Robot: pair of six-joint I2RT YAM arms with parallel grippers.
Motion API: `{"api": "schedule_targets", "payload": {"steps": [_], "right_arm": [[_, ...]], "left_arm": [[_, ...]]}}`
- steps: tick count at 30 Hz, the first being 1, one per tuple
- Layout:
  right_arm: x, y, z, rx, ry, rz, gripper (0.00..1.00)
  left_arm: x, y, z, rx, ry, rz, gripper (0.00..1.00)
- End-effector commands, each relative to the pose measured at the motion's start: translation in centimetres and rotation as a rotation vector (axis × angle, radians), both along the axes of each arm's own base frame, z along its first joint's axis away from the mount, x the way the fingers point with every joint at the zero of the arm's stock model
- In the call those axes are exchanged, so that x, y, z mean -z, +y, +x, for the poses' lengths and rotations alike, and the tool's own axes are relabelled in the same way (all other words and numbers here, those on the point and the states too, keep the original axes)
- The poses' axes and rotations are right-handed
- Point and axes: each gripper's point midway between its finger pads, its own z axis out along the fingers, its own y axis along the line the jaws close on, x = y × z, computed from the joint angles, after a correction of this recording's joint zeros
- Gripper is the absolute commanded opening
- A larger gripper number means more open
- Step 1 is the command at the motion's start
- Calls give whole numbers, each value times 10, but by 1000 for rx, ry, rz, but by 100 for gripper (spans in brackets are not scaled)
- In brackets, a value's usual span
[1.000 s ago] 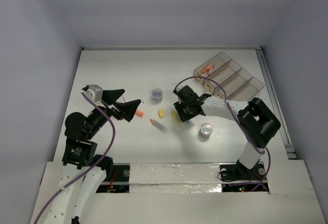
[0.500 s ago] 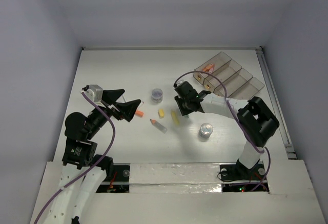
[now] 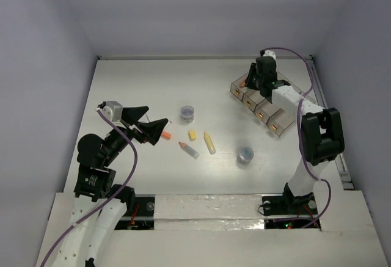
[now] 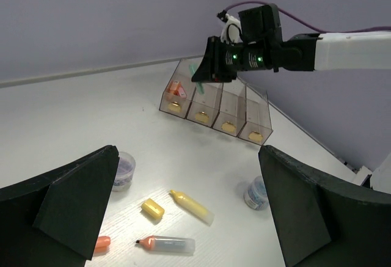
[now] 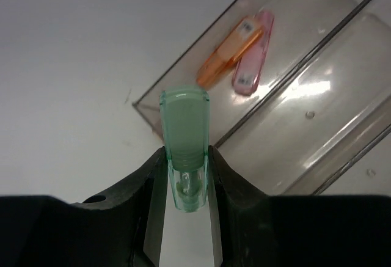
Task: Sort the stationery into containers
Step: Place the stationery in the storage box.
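My right gripper (image 5: pixel 185 163) is shut on a green marker (image 5: pixel 184 138) and holds it above the near-left corner of the first of four smoky bins (image 5: pixel 183 65). That bin holds an orange marker (image 5: pixel 231 52) and a pink marker (image 5: pixel 253 59). In the top view the right gripper (image 3: pixel 250 84) is at the left end of the bins (image 3: pixel 282 126). My left gripper (image 3: pixel 157 119) is open and empty above the table's left side. A yellow marker (image 3: pixel 209 142), a yellow cap (image 3: pixel 192 135), an orange-tipped clear marker (image 3: pixel 189 149) and an orange bit (image 3: pixel 165 135) lie mid-table.
A purple tin (image 3: pixel 187 113) stands behind the loose items and a silver-blue tin (image 3: pixel 245 155) to their right. Small yellow things show at the near ends of the bins (image 4: pixel 201 117). Walls close the table at the back and both sides.
My right gripper has lifted from mid-table and swung to the far right, carrying the green marker to the bins. The left arm has not moved.
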Motion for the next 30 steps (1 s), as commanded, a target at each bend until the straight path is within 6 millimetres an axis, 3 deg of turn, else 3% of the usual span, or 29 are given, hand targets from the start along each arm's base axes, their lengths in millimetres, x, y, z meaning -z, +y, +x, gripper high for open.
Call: {"api": "schedule_targets", "payload": {"steps": [1,4,5,12,16,20,30], "right_arm": [[-33,-7,44,49,-117,132,16],[-35,-16,60,70,-117,212,18],[-27,-23,65,93,-102,236,18],[-12,-35,78,136,-84,341,22],[-4,-38,78,152,-71,363,26],[0,-44,76,166,-70,370,38],[-2,-43,73,158,-66,367,48]], "left_arm": [[-14,1,-4,4,-56,-7,99],[-15,-1,-5,12,-57,-6,99],[-14,-1,-5,12,-56,-6,99],[-15,-1,-4,12,-54,-5,99],[-15,-1,-4,12,-54,-5,99],[-15,-1,-4,12,-56,-6,99],[-14,0,-4,8,-55,-7,99]]}}
